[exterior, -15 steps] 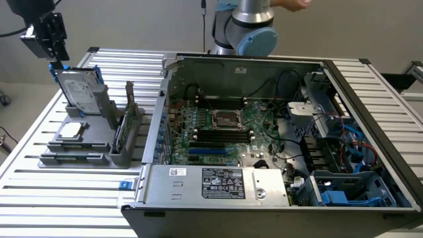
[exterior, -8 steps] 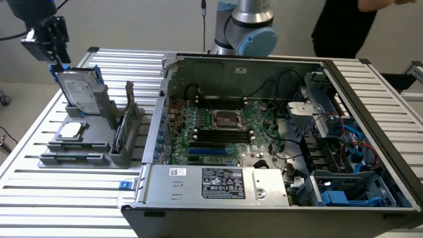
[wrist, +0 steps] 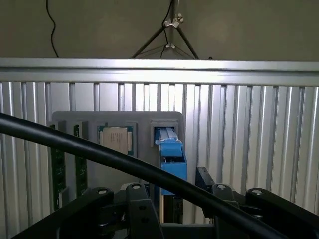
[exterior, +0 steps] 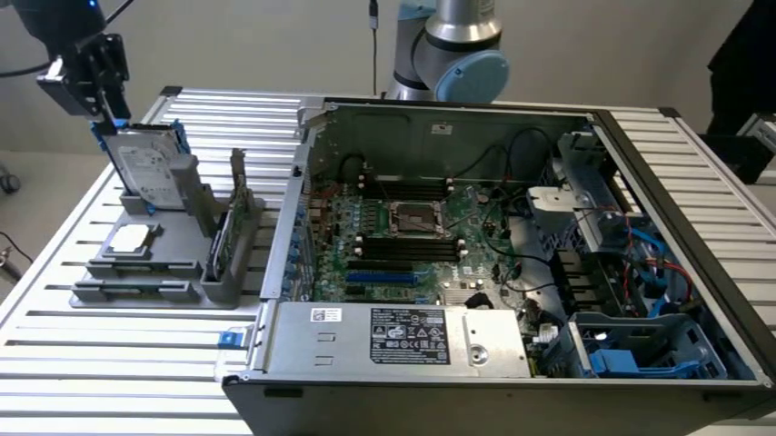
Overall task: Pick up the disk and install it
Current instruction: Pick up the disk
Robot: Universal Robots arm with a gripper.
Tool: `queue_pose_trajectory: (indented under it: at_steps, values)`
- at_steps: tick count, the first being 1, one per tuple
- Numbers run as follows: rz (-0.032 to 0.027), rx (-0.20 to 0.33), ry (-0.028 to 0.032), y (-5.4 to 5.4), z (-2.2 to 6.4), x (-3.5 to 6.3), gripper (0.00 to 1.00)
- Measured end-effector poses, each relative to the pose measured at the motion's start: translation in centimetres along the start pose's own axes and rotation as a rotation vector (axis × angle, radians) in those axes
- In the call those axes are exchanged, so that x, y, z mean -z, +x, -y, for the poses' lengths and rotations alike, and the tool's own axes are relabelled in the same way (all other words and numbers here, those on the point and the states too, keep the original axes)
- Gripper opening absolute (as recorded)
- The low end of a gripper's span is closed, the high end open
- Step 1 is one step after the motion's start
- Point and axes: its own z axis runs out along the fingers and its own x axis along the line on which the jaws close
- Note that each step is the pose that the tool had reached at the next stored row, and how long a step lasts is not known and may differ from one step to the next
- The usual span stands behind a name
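The disk [exterior: 148,168], a silver-grey drive with a white label in a blue carrier, stands on edge in the grey holder [exterior: 134,282] at the exterior view's left. My gripper [exterior: 112,123] is right at the disk's top edge, hanging from above. In the wrist view the disk [wrist: 172,159] runs edge-on from its slot in the holder [wrist: 142,119] up into my gripper [wrist: 174,199], which sits around its blue end.
The open computer case [exterior: 510,245] fills the middle, with the motherboard [exterior: 412,227], a labelled power supply [exterior: 406,334] and a blue drive bay [exterior: 631,354]. The holder also carries a silver chip [exterior: 127,238] and memory sticks [exterior: 224,236]. A black cable [wrist: 75,144] crosses the wrist view.
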Motion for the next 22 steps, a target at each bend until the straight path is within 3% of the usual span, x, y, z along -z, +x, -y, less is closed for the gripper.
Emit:
queue_pose_trajectory:
  at_steps: [8, 18, 22]
  values:
    - [0.0003, -0.018, -0.0066, 0.0, 0.02, -0.87, 0.48]
    - [0.0002, -0.018, -0.0221, 0.0, 0.04, -1.99, 0.48]
    - [0.0003, -0.018, -0.0231, 0.0, 0.05, -2.30, 0.48]
